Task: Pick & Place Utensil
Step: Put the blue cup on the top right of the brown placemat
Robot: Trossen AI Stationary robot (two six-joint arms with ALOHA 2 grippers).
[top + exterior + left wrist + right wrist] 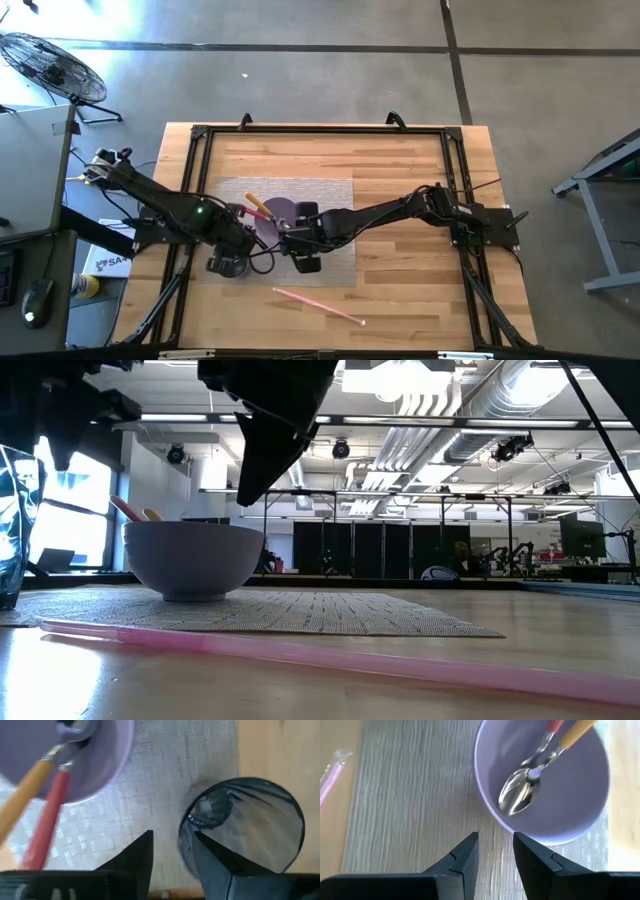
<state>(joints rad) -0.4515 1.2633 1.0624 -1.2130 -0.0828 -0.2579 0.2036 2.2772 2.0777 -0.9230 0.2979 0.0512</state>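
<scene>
Well, two spoons sat in the purple bowl (545, 785) on the grey mat (330, 215), near the middle of the wooden surface (400, 165). One spoon had a red handle (47, 822) and one had a wooden handle (25, 795). Both handles leaned up over the bowl's far left rim, and the shiny spoon heads (517, 795) lay down inside it.

The left gripper (172, 852) hung on the bowl's left, and its fingers (135, 855) were open with the rim of a dark glass cup (250, 827) between them. The bowl lay a little past those fingers, to their right.

The right gripper (495, 852) hung on the near side of the bowl. Its fingers (465, 852) stood a little apart and held nothing. The bowl's rim was just in front of them.

A long pink straw (318, 304) lay flat on the wood, near the front edge and slanting down to the right. I thought a spoon was the next thing to pick. The straw lay nearer to me than both grippers. The right one looked a bit closer to it.
</scene>
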